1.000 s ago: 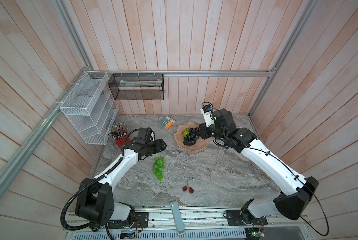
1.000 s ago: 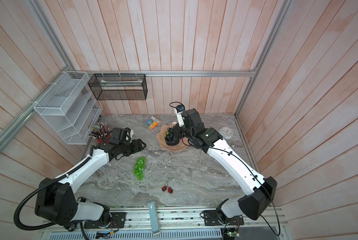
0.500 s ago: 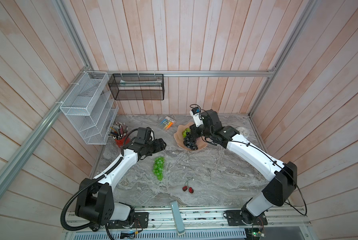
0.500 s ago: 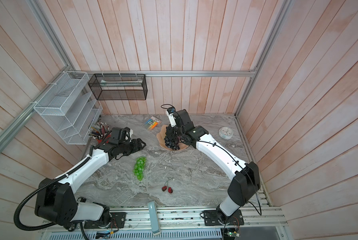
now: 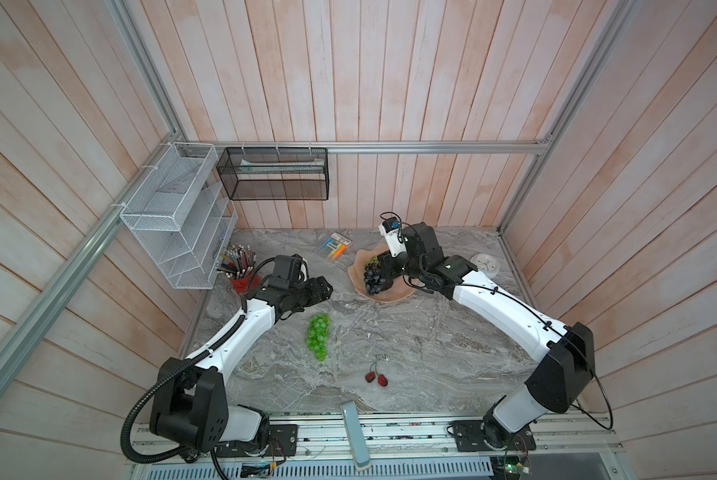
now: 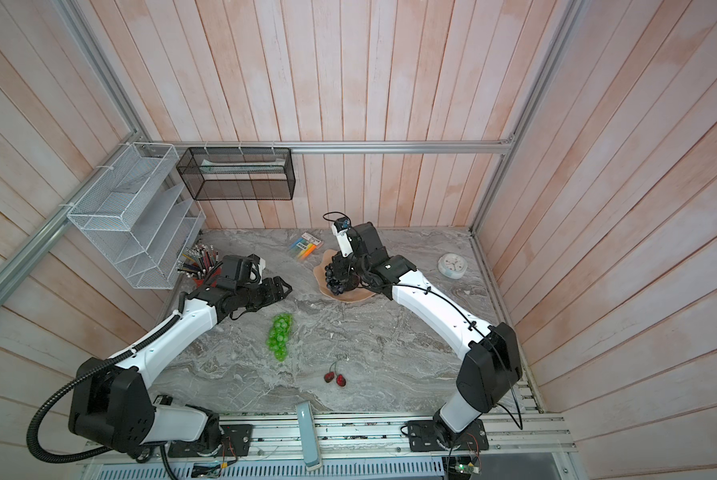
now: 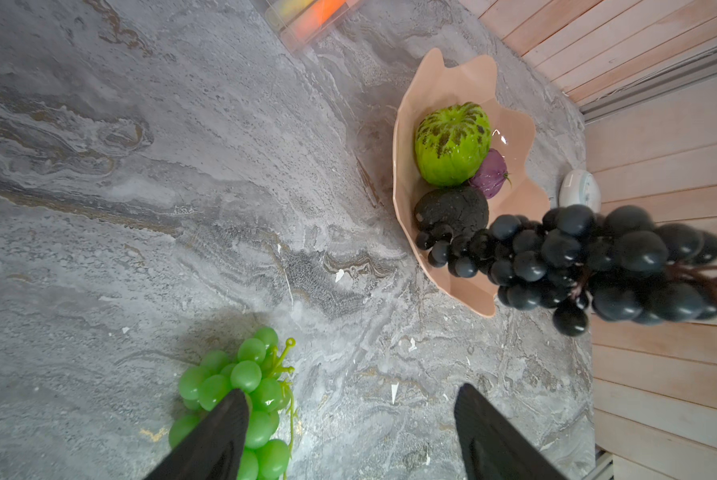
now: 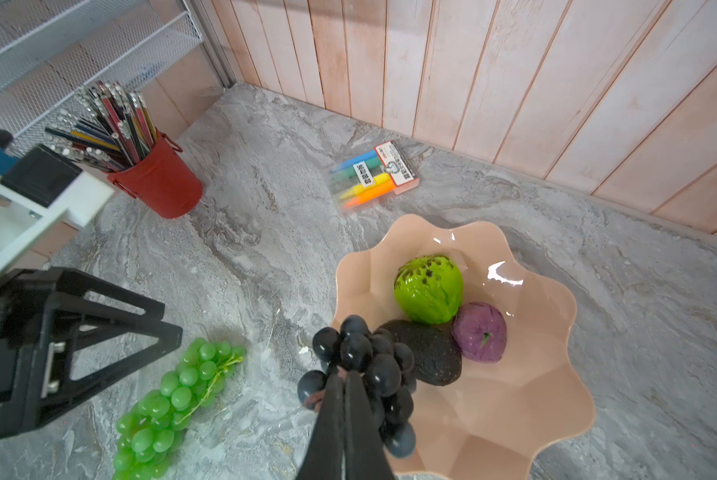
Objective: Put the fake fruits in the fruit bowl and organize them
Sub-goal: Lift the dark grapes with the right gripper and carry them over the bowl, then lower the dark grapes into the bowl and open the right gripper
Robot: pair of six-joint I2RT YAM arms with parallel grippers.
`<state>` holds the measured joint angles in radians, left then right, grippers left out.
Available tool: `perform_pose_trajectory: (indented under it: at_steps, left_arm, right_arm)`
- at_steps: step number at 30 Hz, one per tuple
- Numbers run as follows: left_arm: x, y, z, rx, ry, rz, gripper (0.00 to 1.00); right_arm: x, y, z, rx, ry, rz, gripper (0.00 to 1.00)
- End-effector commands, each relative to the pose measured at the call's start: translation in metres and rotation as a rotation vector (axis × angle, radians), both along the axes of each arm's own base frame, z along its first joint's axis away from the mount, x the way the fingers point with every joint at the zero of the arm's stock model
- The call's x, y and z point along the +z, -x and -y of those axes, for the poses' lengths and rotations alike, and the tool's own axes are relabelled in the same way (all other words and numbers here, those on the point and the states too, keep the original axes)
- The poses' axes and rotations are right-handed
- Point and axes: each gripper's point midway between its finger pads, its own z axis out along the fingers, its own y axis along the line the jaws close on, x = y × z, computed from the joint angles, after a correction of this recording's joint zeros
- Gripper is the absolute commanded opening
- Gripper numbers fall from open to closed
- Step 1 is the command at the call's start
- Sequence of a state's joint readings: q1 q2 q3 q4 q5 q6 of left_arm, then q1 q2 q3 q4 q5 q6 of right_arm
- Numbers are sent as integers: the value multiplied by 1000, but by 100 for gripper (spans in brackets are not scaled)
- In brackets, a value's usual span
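3 fruits sit in the bowl (image 8: 515, 415). R gripper (image 8: 344, 395) pinched tight on dark grapes (image 8: 365, 357) over bowl's edge. Green grapes (image 5: 318, 336) + cherries (image 5: 376, 378) lie outside bowl; L gripper (image 7: 352, 392) wide open, empty.

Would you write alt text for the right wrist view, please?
The right tool, shut on a dark grape bunch, hangs over the fruit bowl rim; a lime-green ball, purple ball and avocado lie inside. Green grapes lie on the table.
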<state>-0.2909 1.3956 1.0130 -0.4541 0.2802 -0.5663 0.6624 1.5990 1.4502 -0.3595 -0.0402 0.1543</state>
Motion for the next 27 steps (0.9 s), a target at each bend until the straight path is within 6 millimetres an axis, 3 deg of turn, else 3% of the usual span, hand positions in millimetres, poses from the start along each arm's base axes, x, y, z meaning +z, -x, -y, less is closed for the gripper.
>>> perform_pose_trajectory:
  at_steps: [1,11,21,27]
  left_arm:
    - [2,1,-1,1,8,9,80]
    - [3,-3,0,4,7,3,80]
    - [4,-5,2,-5,8,-9,80]
    - [6,-7,4,-22,4,-15,80]
  right_arm:
    - [11,1,13,-18,-34,19,0]
    - [-15,-1,52,-58,12,-6,0]
    - [-39,-31,89,-142,8,1,0]
    - [-61,-52,91,-164,7,6,0]
